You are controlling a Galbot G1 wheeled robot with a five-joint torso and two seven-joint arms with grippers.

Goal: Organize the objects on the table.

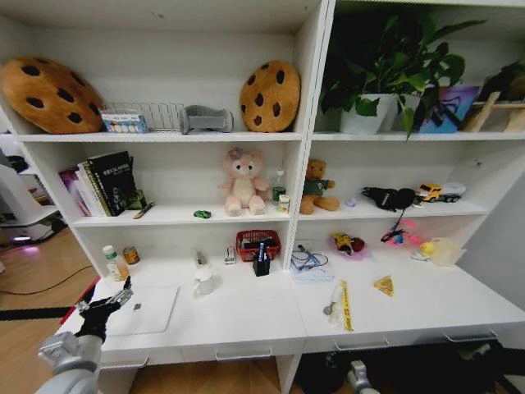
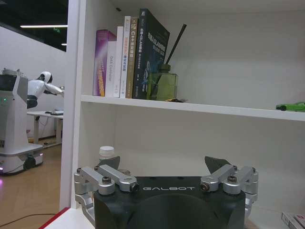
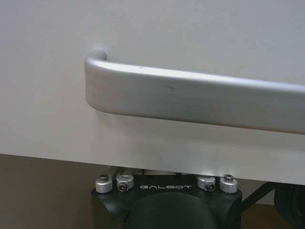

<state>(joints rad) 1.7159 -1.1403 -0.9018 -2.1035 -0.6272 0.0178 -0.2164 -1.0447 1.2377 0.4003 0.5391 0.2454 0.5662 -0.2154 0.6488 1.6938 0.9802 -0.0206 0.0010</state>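
A: Left gripper [image 1: 121, 297] hovers at the near left corner of the table [image 1: 246, 324], jaws wide and empty. The closed laptop [image 1: 146, 308] lies just beside them, toward the middle.

B: So, my guess: come in low along its near edge. What crowds it?

A: Beyond the jaws, 1 white bottle [image 1: 113, 263] and a small tin [image 1: 130, 255]. Farther, the green toy car [image 2: 290, 106] on the shelf.

B: Right gripper [image 3: 164, 179]?

A: Parked below a drawer handle [image 3: 190, 102]; can't tell its jaws.
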